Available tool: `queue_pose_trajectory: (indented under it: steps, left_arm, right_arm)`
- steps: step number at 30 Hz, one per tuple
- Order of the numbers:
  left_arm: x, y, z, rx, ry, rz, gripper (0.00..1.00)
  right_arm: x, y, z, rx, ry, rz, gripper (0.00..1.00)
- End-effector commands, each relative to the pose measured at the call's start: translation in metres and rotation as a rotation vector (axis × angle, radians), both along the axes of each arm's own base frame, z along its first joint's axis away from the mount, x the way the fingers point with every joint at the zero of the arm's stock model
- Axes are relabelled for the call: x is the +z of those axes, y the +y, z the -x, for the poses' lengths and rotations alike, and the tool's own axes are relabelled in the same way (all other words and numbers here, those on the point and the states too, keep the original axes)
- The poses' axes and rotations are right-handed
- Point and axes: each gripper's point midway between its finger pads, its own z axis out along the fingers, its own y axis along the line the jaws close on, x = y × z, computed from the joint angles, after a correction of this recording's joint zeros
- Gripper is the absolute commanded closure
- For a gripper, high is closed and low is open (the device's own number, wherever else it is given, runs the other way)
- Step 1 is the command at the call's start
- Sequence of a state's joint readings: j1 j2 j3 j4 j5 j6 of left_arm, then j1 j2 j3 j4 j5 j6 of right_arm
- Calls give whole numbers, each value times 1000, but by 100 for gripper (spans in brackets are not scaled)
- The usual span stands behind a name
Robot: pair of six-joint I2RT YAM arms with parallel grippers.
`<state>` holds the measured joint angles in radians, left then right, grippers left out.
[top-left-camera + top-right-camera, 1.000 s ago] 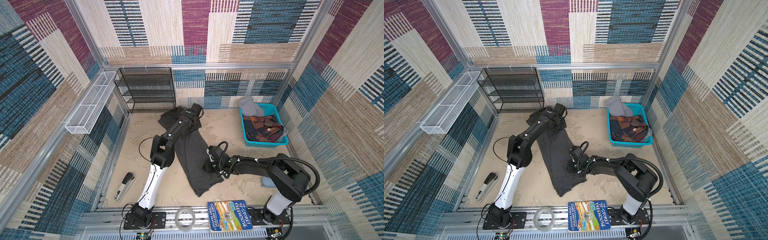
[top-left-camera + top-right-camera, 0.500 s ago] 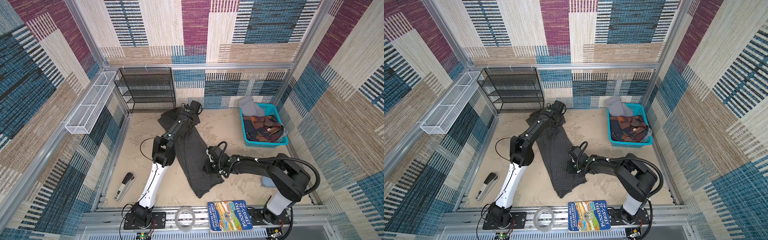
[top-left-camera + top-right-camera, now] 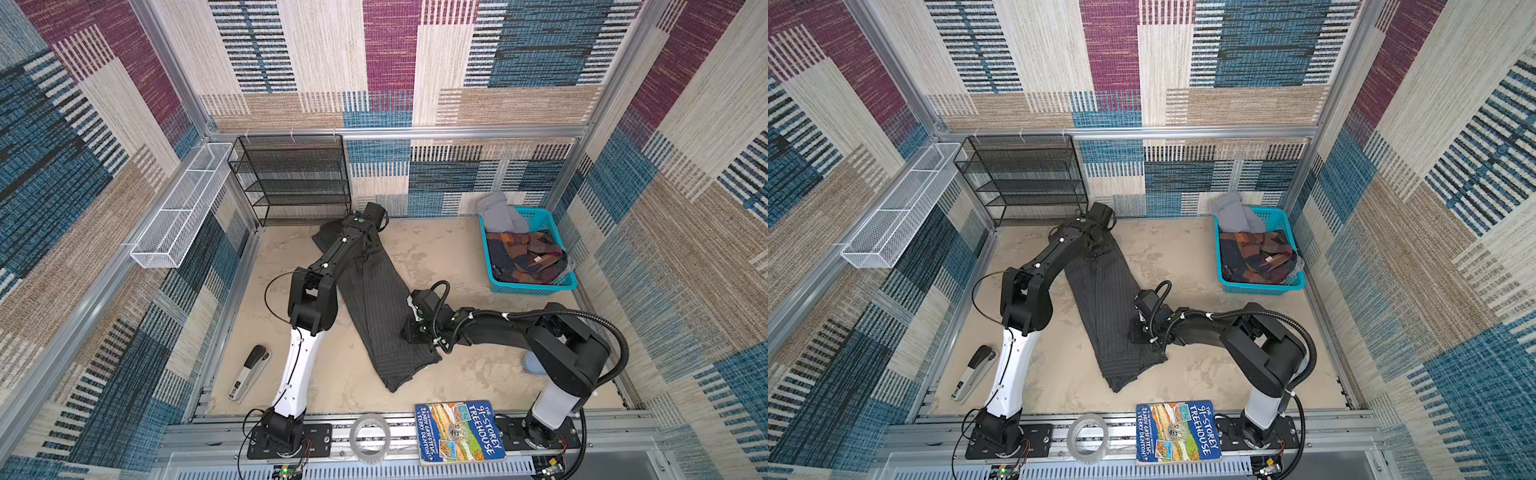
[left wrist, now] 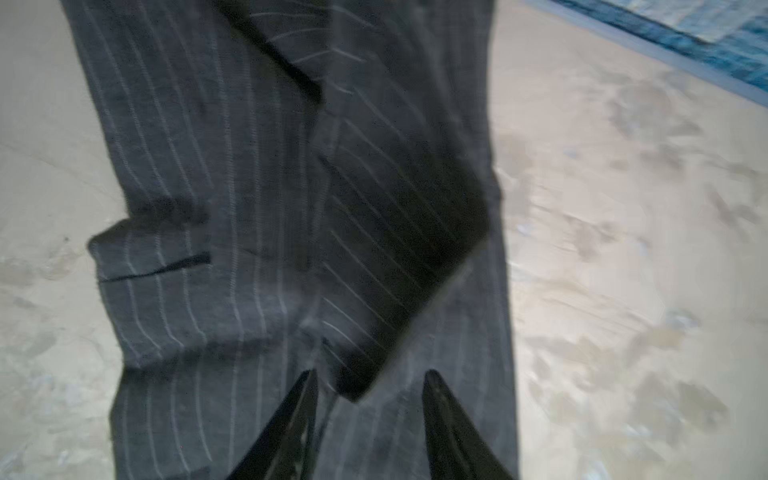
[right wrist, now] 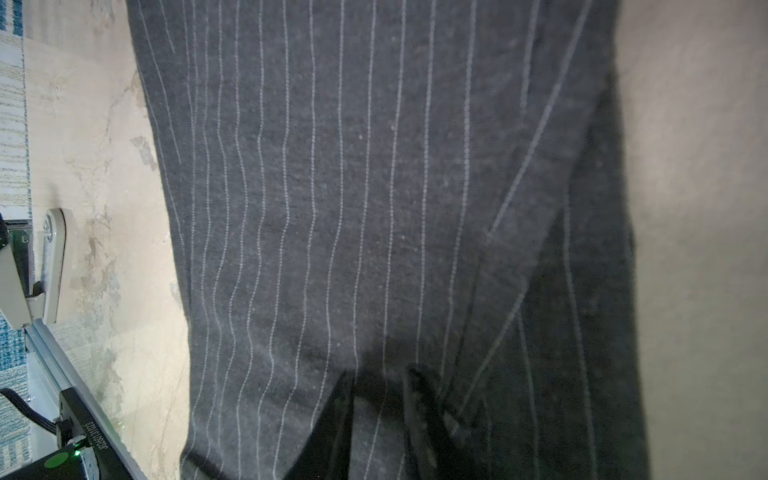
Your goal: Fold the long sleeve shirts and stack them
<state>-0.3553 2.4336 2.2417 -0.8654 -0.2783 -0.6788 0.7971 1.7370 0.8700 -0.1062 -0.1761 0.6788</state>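
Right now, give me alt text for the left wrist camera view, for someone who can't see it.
A charcoal pinstriped shirt lies rumpled on a sandy beige table, folded over itself with a darker flap on top. The left gripper, two black fingers apart, is over the cloth, pinching nothing.

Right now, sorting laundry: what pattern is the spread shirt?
The shirt: charcoal, thin pale pinstripes; clearest in right wrist view.

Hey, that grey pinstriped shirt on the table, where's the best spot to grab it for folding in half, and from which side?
Pinch the shirt at its near hem corner, coming down from the near side. It lies flat as a long narrow strip, and that end has bare table around it, so it should lift freely toward the far end.
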Motion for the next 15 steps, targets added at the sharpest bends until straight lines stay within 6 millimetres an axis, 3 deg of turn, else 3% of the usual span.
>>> queue_pose_trajectory:
  steps: [1, 6, 10, 12, 15]
  left_arm:
    - [-7, 14, -4, 7, 16, 18, 55]
    - [7, 10, 6, -7, 15, 43, 55]
    - [15, 21, 31, 11, 40, 31, 56]
    - [18, 34, 46, 30, 50, 18, 56]
    - [14, 59, 66, 86, 53, 20, 60]
  right_arm:
    - [-25, -27, 19, -40, 93, 119, 74]
    - [-32, -44, 32, -111, 130, 118, 76]
    - [-31, -48, 41, -128, 144, 82, 76]
    - [-20, -45, 39, -109, 113, 60, 74]
    - [12, -39, 23, -73, 9, 50, 70]
